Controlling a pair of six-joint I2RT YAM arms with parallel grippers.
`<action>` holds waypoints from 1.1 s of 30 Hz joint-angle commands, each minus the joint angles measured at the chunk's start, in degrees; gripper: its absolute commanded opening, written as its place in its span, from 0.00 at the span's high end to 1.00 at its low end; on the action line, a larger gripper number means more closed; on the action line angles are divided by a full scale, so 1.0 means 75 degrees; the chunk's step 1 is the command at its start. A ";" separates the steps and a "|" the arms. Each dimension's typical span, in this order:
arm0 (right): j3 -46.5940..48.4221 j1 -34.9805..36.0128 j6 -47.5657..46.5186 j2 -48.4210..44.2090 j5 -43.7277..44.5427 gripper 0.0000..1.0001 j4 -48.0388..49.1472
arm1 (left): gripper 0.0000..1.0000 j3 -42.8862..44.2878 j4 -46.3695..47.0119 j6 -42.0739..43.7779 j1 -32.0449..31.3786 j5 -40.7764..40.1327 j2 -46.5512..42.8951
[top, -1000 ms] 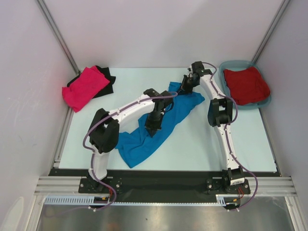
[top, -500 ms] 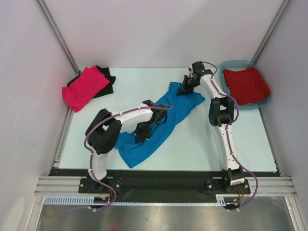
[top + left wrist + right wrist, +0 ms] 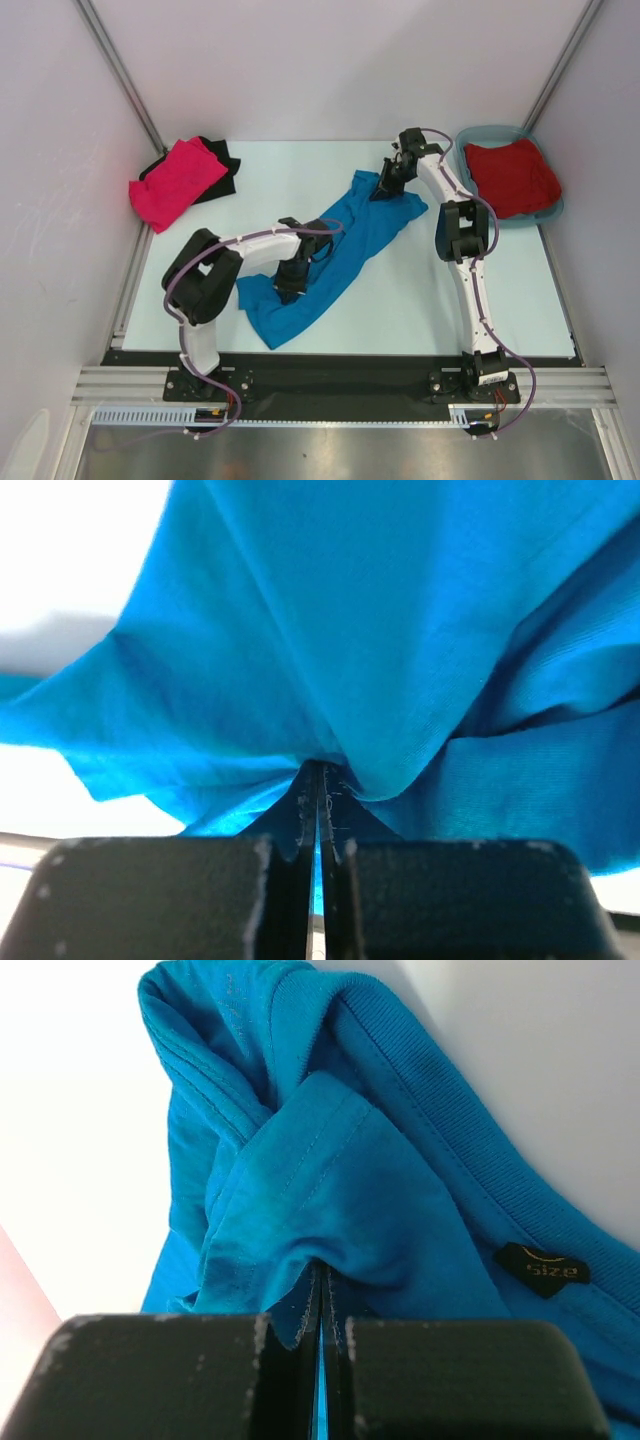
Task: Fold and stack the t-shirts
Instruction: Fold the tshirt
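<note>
A bright blue t-shirt (image 3: 345,240) lies stretched on a slant across the middle of the table. My left gripper (image 3: 288,288) is shut on a bunch of its cloth (image 3: 330,680) near the lower end. My right gripper (image 3: 384,190) is shut on the blue t-shirt (image 3: 340,1180) at the far end, close to the collar with its black size label (image 3: 541,1268). A hot pink t-shirt (image 3: 178,181) lies folded on a black t-shirt (image 3: 222,172) at the back left. A dark red t-shirt (image 3: 511,177) sits in the teal tub (image 3: 548,212) at the back right.
White walls close in the table on three sides. The black rail with both arm bases (image 3: 330,385) runs along the near edge. Pale table surface (image 3: 420,290) shows to the right of the blue shirt.
My left gripper has pulled its bunch of blue cloth toward the near left, and the left elbow has swung left. The right gripper stayed at the far end.
</note>
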 commanded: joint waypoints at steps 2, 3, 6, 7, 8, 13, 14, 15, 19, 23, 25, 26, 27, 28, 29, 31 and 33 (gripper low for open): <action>0.0152 -0.0128 -0.0216 -0.0398 0.0477 1.00 -0.0283 | 0.99 -0.0679 0.2264 0.0143 -0.0089 0.3322 0.1120; 0.0269 -0.0140 -0.0251 -0.0328 0.0512 1.00 -0.0306 | 0.99 -0.0563 0.2276 0.0202 -0.0124 0.3790 0.1226; 0.0610 -0.0117 -0.0251 0.0070 0.0571 1.00 -0.0319 | 0.99 -0.0293 0.2358 0.0284 -0.0312 0.4554 0.1566; 0.0657 -0.0105 -0.0216 0.0245 0.0559 1.00 -0.0249 | 0.98 -0.0200 0.2358 0.0284 -0.0359 0.4904 0.1671; 0.0727 -0.0094 -0.0169 0.0375 0.0547 1.00 -0.0225 | 0.99 -0.0106 0.2358 0.0296 -0.0463 0.5105 0.1742; 0.0868 0.0012 0.0030 0.0762 0.0512 1.00 0.0137 | 0.98 0.0434 0.2568 0.0074 -0.0734 0.5798 0.2047; 0.0880 0.0047 0.0100 0.0821 0.0489 1.00 0.0197 | 0.98 0.0492 0.2674 -0.0020 -0.0792 0.6088 0.2094; 0.0868 0.0070 0.0124 0.0845 0.0465 1.00 0.0244 | 0.98 0.0516 0.2860 -0.0194 -0.0827 0.6242 0.2140; 0.0926 0.0094 0.0183 0.0927 0.0372 1.00 0.0420 | 0.98 0.0949 0.2862 -0.0383 -0.1027 0.6478 0.2316; 0.1195 0.0059 0.0113 0.1056 0.0255 1.00 0.0408 | 0.97 0.1417 0.2839 -0.0700 -0.1097 0.6677 0.2375; 0.1255 0.0024 0.0089 0.1079 0.0231 1.00 0.0396 | 0.97 0.1605 0.2570 -0.0700 -0.1097 0.6374 0.2375; 0.1278 0.0000 0.0077 0.1068 0.0196 1.00 0.0396 | 0.97 0.1850 0.2418 -0.0619 -0.1086 0.6198 0.2364; 0.1290 -0.0035 0.0019 0.1044 0.0184 1.00 0.0373 | 0.97 0.1968 0.2138 -0.0583 -0.1074 0.6034 0.2364; 0.1302 -0.0047 0.0007 0.0963 0.0149 1.00 0.0385 | 0.97 0.2120 0.1938 -0.0525 -0.1062 0.5545 0.2306; 0.1290 -0.0081 0.0019 0.0869 0.0021 1.00 0.0373 | 0.97 0.2470 0.1704 -0.0478 -0.1027 0.5204 0.2247; 0.1255 -0.0094 0.0042 0.0391 -0.0132 1.00 0.0280 | 0.97 0.2753 0.1095 -0.0419 -0.0945 0.3991 0.2037; 0.0871 -0.0070 0.0007 -0.0113 -0.0075 0.97 0.0337 | 0.96 0.3128 0.0511 -0.0547 -0.0828 0.3003 0.1533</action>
